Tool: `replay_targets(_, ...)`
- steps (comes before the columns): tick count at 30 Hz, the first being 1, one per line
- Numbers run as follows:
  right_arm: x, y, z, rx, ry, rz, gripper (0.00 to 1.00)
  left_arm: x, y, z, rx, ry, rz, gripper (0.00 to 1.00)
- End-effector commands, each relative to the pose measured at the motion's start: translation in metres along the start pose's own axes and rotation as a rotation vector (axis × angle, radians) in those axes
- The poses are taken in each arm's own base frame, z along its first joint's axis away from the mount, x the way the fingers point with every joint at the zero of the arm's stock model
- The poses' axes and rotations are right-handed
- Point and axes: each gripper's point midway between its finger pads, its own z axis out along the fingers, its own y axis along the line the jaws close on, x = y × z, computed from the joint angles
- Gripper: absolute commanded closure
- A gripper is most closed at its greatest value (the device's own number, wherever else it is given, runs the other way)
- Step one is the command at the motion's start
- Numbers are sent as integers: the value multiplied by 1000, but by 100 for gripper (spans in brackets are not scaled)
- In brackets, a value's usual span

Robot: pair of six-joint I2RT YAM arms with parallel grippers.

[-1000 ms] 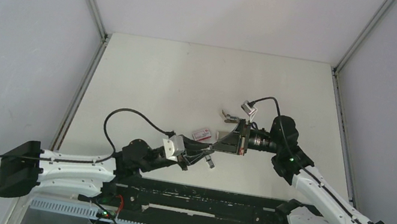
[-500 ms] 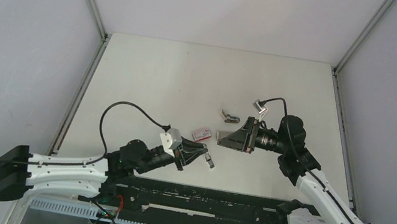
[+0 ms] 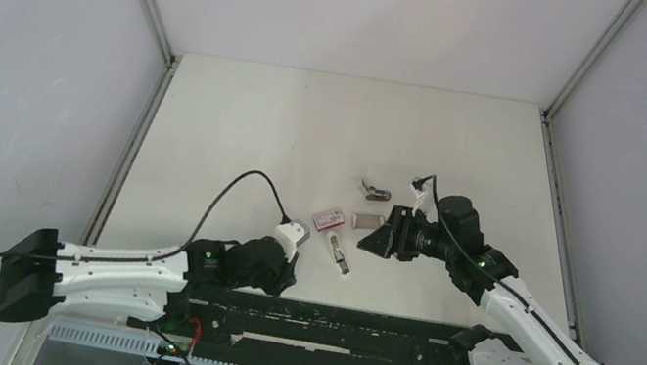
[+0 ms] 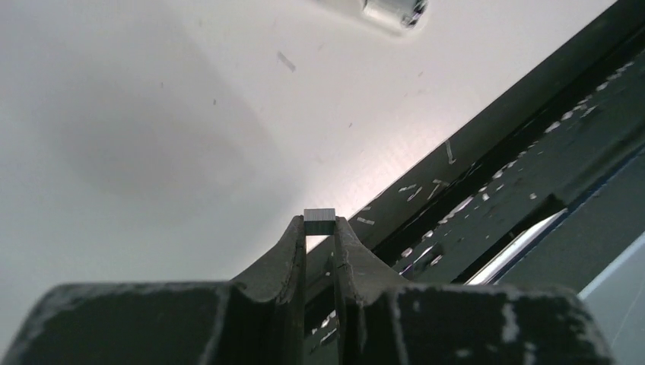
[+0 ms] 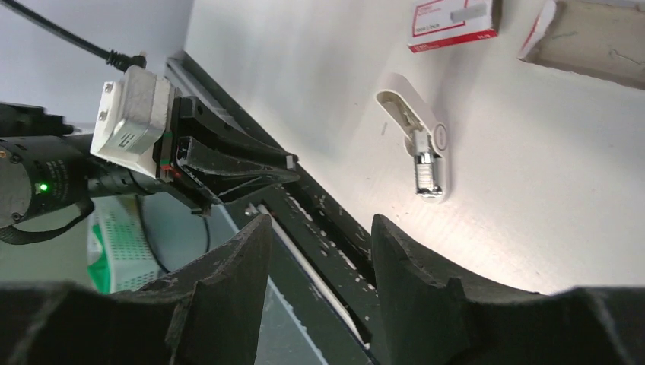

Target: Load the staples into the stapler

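Note:
The stapler point(image 3: 340, 253) is small and white with a metal channel, and lies open on the table; it also shows in the right wrist view point(image 5: 422, 148). My left gripper point(image 3: 288, 271) is near the table's front edge, left of the stapler. It is shut on a small silvery block of staples point(image 4: 319, 221) at its fingertips, and it also shows in the right wrist view point(image 5: 289, 161). My right gripper point(image 3: 376, 241) is open and empty, right of the stapler and above the table, pointing left toward the stapler.
A red-and-white box point(image 3: 327, 218) lies behind the stapler and also shows in the right wrist view point(image 5: 454, 23), with a beige cardboard tray point(image 3: 366, 220) beside it. A small grey metal object point(image 3: 377, 193) lies farther back. The black rail point(image 4: 487, 190) runs along the table's front edge.
My left gripper has pulled back from beside the right gripper toward the near edge, still holding the staples. My right gripper has turned and now sits shorter in view. The stapler stays put.

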Motion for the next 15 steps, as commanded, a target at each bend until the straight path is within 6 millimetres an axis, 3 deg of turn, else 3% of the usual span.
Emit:
replay_targets(1, 1, -15, 3, 94, -20, -83, 50, 2, -6, -4, -30, 118, -87, 82)
replay_targets(15, 11, -18, 2, 128, -4, -122, 50, 18, -1, 27, -75, 286, -38, 80)
